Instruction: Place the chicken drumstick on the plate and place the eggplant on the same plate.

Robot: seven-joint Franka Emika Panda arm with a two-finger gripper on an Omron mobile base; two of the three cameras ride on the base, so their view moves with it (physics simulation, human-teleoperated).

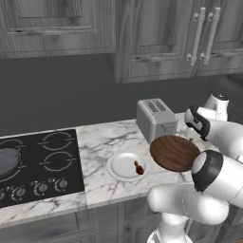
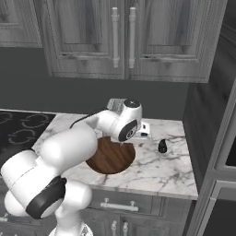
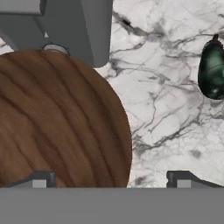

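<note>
On the white, grey-veined marble tabletop (image 1: 102, 142), from left to right: one black cooktop (image 1: 40, 163) with ring burners and a row of round knobs; one round, shallow white-grey plate (image 1: 124, 167) with a raised rim; one round brown wooden board (image 1: 174, 153) with visible grain; and one small, glossy dark green-black eggplant (image 2: 162, 146), a rounded oblong. One small reddish-brown chicken drumstick (image 1: 138, 167), club-shaped and much smaller than the plate, lies on the plate near its right side. One brushed-metal, two-slot toaster (image 1: 155, 118) stands behind the board. The eggplant rests alone on bare marble, well apart from the plate and to the right of the board; in the hand view it appears dark green-black with a stub stem. The two-finger hand (image 3: 111, 178) hovers over the board's edge and the marble, its fingertips (image 3: 181, 179) spread wide, gripping nothing. Grey wood-grain cabinets with paired bar handles hang above.
</note>
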